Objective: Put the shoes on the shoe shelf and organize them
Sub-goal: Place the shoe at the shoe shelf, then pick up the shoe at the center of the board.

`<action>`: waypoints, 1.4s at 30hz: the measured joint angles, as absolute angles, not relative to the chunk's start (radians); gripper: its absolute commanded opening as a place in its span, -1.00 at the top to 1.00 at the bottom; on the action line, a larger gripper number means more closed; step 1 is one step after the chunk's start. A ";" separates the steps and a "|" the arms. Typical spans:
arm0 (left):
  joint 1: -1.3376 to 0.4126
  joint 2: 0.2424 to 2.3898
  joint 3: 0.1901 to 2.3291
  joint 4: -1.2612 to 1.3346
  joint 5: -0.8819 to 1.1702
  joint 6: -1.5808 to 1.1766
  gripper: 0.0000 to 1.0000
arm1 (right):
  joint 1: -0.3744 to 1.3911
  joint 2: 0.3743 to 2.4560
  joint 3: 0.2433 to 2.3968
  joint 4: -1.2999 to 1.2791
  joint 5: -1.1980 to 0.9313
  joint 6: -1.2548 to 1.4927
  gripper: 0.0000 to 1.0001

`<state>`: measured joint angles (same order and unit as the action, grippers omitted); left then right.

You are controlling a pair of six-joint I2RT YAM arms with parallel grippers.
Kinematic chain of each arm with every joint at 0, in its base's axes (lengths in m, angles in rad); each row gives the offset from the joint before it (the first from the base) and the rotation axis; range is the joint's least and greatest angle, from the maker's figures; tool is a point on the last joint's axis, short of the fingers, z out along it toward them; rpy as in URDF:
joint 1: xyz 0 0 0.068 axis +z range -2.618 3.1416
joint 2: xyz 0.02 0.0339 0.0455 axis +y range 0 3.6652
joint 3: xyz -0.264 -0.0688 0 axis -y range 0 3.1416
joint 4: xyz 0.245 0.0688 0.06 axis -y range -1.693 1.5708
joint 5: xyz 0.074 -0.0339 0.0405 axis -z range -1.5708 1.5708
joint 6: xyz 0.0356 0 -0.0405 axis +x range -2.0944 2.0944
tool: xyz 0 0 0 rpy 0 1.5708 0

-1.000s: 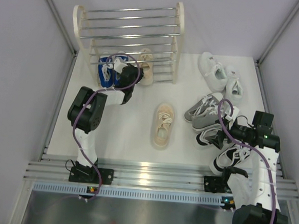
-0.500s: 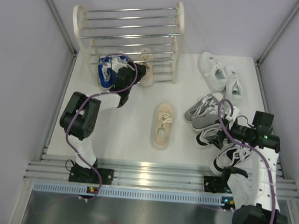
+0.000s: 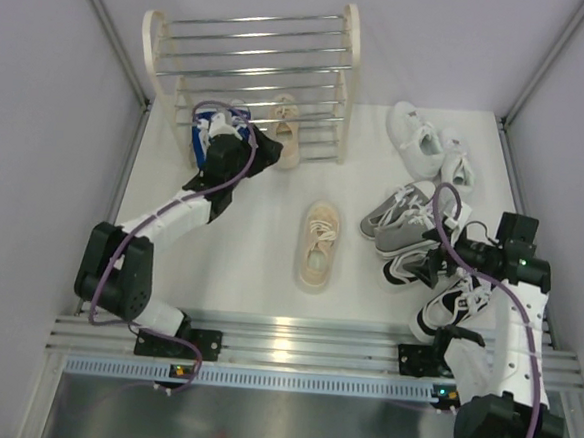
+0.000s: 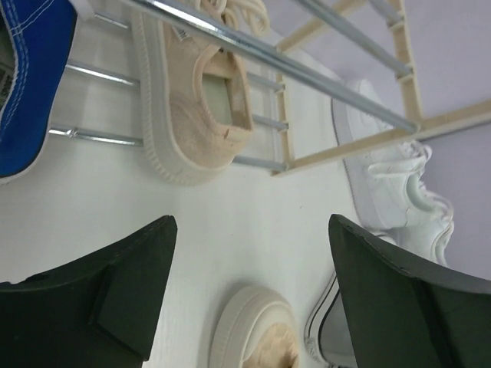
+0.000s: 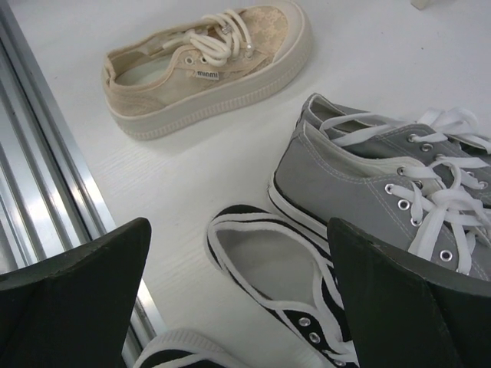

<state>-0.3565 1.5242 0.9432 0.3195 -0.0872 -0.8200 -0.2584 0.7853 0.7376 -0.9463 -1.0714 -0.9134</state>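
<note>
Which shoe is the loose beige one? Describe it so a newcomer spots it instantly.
Start at the shoe shelf at the table's far end. In front of it, mid-table, one beige shoe lies alone, toe toward the shelf. Unlike its mate on the shelf and the grey shoes to its right, it touches nothing.

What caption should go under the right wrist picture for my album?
Open right claw above a black-and-white shoe, grey pair beside it, beige shoe beyond.

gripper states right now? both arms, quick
left gripper: jaws open, holding nothing.
right gripper: jaws open, holding nothing; the black-and-white shoe lies under it, not gripped.
</note>
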 measured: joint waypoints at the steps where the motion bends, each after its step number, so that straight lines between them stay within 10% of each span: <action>1: -0.356 1.499 0.933 0.286 -0.081 -0.804 -0.81 | -0.258 0.802 0.755 -0.953 -1.071 -0.910 -0.99; 9: -0.356 1.207 0.852 0.036 -0.032 -0.665 -0.96 | -0.171 0.966 0.950 -1.047 -1.044 -0.917 -0.99; 16: -0.354 0.886 0.752 -0.191 0.029 -0.593 -0.96 | 0.440 1.059 1.006 -0.890 -0.672 -0.639 -0.99; 26: -0.354 0.368 0.617 -0.485 0.000 -0.654 -0.96 | 0.828 1.393 1.095 -0.596 -0.226 -0.319 -0.92; 42: -0.354 0.197 0.614 -0.632 -0.083 -0.714 -0.96 | 0.904 1.478 1.007 -0.442 0.036 -0.146 -0.56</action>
